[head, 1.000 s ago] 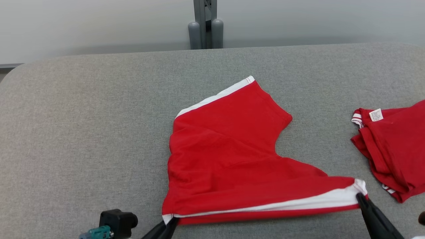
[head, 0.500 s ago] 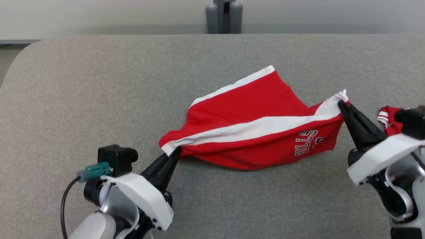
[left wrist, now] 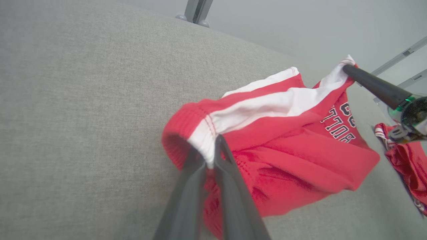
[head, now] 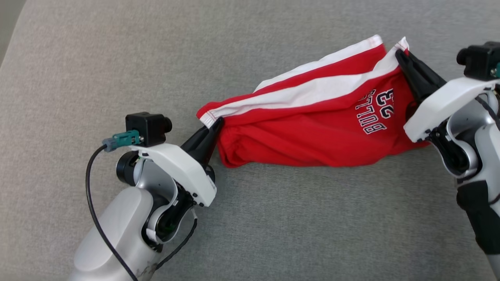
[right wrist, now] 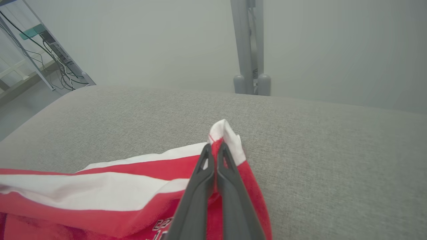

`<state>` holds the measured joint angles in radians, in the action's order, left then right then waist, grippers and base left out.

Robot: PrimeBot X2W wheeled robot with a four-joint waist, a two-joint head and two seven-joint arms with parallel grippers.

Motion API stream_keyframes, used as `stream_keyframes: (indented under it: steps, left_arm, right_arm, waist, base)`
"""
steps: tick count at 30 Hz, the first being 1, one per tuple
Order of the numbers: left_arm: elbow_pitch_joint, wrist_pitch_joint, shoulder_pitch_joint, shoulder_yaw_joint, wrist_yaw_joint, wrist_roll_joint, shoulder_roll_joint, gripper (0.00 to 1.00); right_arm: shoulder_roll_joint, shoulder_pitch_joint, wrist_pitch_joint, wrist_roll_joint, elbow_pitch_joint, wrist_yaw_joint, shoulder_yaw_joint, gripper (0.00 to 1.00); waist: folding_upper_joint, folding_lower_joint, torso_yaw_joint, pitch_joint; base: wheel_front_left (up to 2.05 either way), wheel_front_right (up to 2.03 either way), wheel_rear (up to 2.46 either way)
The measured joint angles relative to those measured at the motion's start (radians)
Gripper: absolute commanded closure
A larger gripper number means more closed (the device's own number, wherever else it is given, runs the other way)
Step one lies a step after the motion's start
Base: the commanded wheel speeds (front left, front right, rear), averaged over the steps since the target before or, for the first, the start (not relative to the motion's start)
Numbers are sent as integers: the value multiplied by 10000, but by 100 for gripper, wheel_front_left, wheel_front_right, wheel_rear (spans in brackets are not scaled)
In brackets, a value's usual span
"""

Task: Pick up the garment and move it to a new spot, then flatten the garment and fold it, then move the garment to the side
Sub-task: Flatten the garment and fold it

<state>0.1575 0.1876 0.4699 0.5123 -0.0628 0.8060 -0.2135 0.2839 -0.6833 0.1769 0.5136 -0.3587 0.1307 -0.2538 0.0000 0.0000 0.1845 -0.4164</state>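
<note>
Red garment [head: 312, 130]: left claw [head: 218, 123], right claw [head: 399, 54]

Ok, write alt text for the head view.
Red shorts with a white side stripe hang stretched over a grey fabric surface, the left gripper pinching one white-edged corner and the right gripper the other. Dark lettering shows beside the right gripper.

The shorts [head: 312, 132] are bright red with broad white side stripes and dark lettering edged in white. The padded surface [head: 117, 58] is heathered grey. The left gripper [head: 216, 124] and right gripper [head: 399, 54] have black fingers under white casings. Another garment [left wrist: 407, 166] is red with thin white bands.
</note>
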Motion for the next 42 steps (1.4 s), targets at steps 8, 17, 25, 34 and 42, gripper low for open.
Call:
stream_keyframes:
  steps: [8,17,25,34,42]
  left_arm:
    - [1225,-464,717,-144,453,320,550,100]
    - [1858,-711,932,-92,968,610,861,0]
    - [1618,-2199,626,-493,255,-109,600,0]
    - [554,-3751,-255,-861,-1032,-1254,38,0]
    - [-25,-4303,-1305,-953,-1856,-2242,-384,0]
  right_arm:
    - [240,-1445,-940,470,-1860,2,-899,100]
    - [230,-2147,-1866,1310,-3122,2,-1553,0]
    - [430,-1628,-3486,1645,-3039,0,-1444,0]
    - [221,334,-4332,330,-1590,2,92,0]
    - [-702,3163,-4339,-1290,596,2,1354,0]
  waist:
    - [0,0,527,-544]
    - [0,0,555,-560]
    - [0,0,267,-232]
    - [0,0,-309,433]
    - [0,0,-817,1155]
  base:
    - [0,0,0]
    - [0,0,0]
    - [0,0,0]
    - [0,0,0]
    - [0,0,0]
